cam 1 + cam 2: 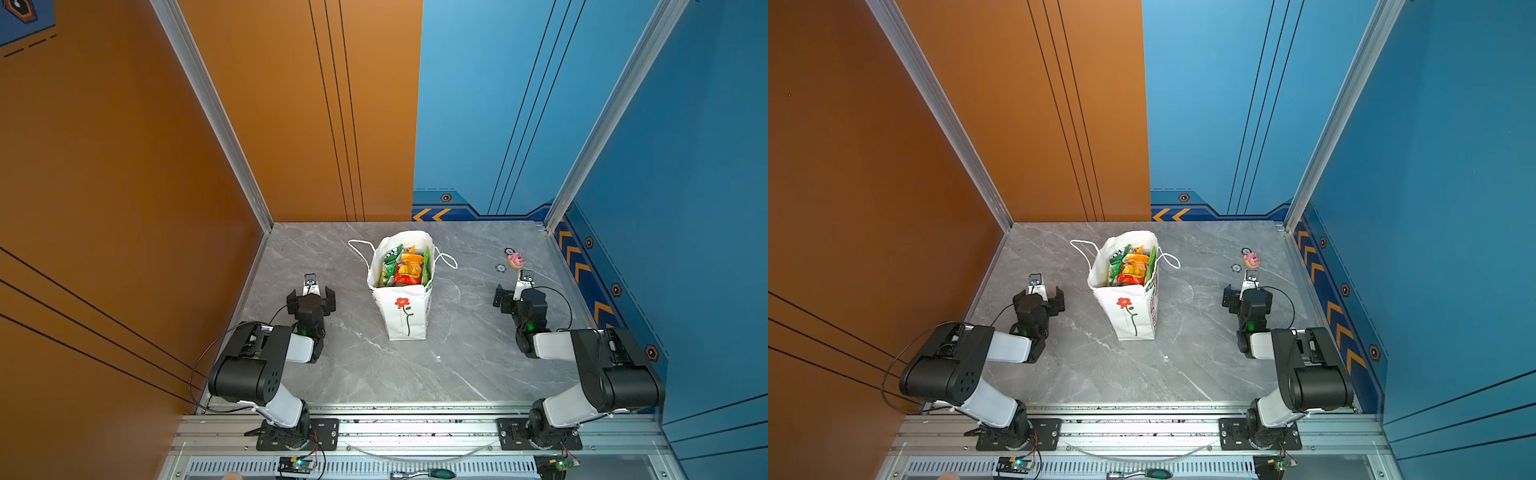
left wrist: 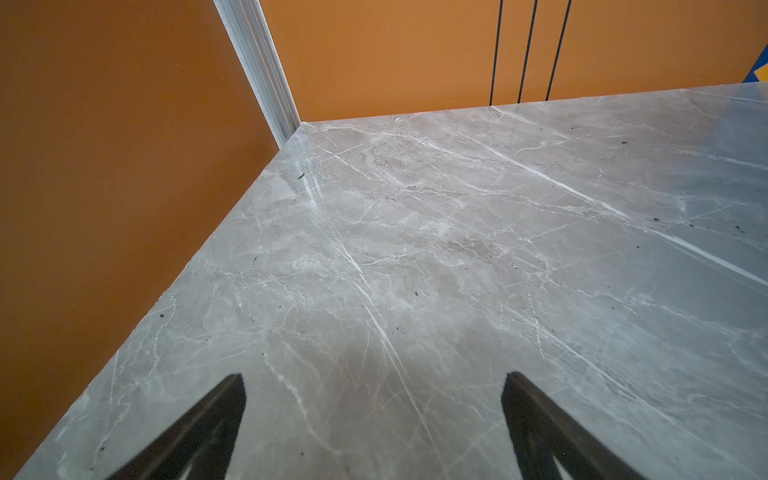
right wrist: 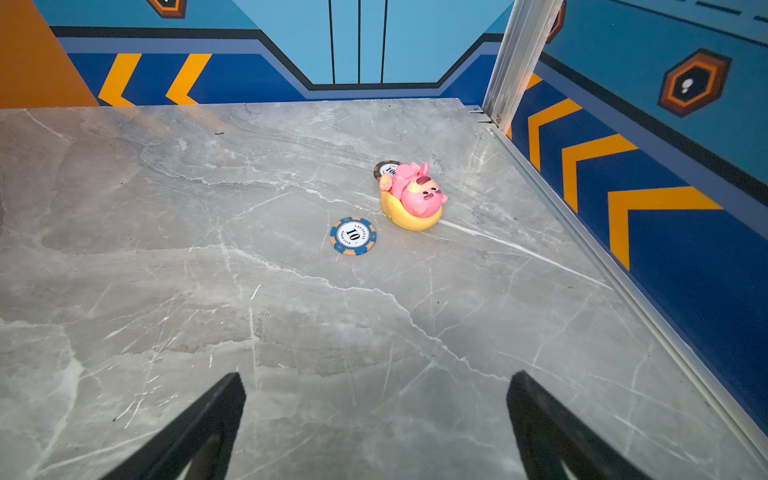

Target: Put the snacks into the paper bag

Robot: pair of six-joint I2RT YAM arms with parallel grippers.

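The left jaws and the right jaws both stand spread wide and hold nothing, each low over the tabletop [image 1: 457,365] on its own side of the paper bag [image 1: 405,320]. The bag stands upright mid-table, and the snacks [image 1: 405,268] fill it close to the rim; I see no packet lying outside it. I judge the packing done. I'd keep both arms well clear of the bag so nothing tips it, and leave the pink toy [image 3: 415,195] and the blue poker chip [image 3: 353,236] alone.
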